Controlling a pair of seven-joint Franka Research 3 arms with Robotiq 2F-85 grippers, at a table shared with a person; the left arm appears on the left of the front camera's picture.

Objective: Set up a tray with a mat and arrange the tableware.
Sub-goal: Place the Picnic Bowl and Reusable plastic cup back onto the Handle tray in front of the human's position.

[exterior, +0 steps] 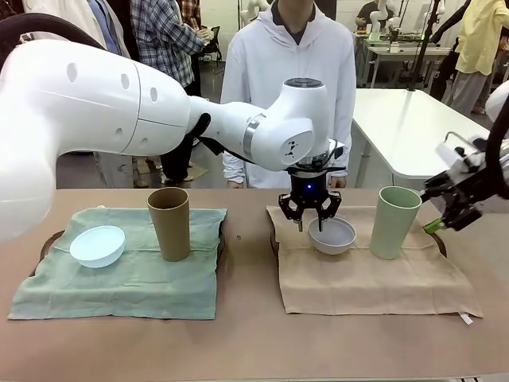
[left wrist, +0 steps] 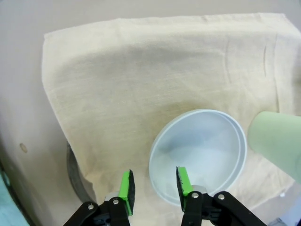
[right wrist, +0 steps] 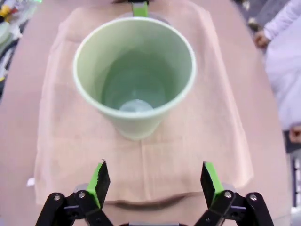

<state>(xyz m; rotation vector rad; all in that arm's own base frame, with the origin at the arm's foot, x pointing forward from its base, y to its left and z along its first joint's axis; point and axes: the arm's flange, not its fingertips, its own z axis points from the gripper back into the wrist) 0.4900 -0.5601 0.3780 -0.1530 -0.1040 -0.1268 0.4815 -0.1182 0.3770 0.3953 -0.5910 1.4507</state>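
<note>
From the front, we see a brown table [exterior: 246, 342] with two trays under cloth mats. On the green mat [exterior: 119, 278] stand a light blue bowl [exterior: 97, 245] and a brown tumbler [exterior: 169, 224]. On the beige mat [exterior: 374, 278] sit a grey-white bowl [exterior: 332, 236] and a pale green tumbler [exterior: 394, 222]. We read no writing anywhere. The left gripper [exterior: 309, 219] hangs over the grey-white bowl's far rim; a person in a white hoodie [exterior: 290, 72] stands behind.

In the left wrist view, its fingers [left wrist: 125, 186] straddle the bowl's rim, parted, not pinching.

In the right wrist view, the right gripper [right wrist: 154, 181] is spread wide, just short of the green tumbler.
</note>
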